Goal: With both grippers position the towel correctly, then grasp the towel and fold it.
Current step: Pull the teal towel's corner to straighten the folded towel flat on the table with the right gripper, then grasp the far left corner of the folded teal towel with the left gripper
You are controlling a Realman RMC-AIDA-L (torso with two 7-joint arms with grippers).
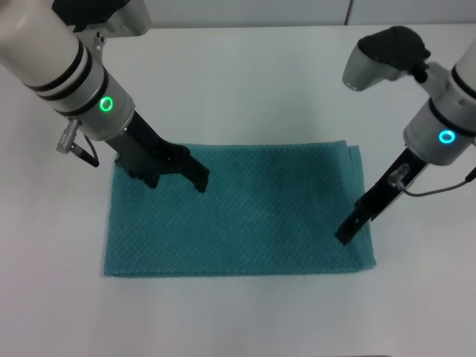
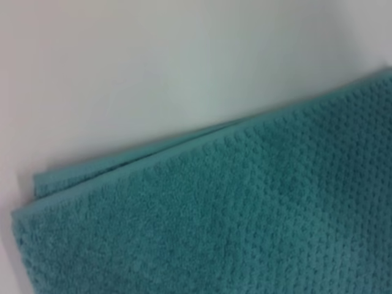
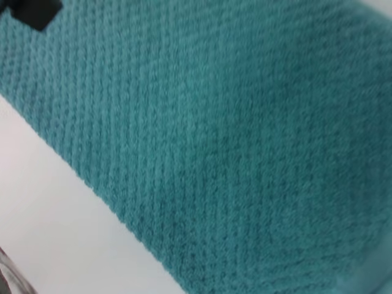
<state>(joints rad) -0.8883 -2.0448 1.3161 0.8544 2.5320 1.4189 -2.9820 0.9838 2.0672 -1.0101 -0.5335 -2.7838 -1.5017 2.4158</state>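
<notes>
The teal towel (image 1: 253, 216) lies flat on the white table, folded to a rectangle with layered edges showing along its right side. My left gripper (image 1: 176, 181) hangs over the towel's far left part, open, with nothing between its black fingers. My right gripper (image 1: 348, 230) points down at the towel's right part, just inside the right edge. The left wrist view shows a towel (image 2: 245, 220) corner with its doubled layers on the table. Waffle-textured towel (image 3: 233, 141) fills most of the right wrist view, with a black part (image 3: 33, 9) at one corner.
The white table (image 1: 245, 74) surrounds the towel on all sides. A seam between back panels (image 1: 348, 11) runs along the far edge. Nothing else lies on the surface.
</notes>
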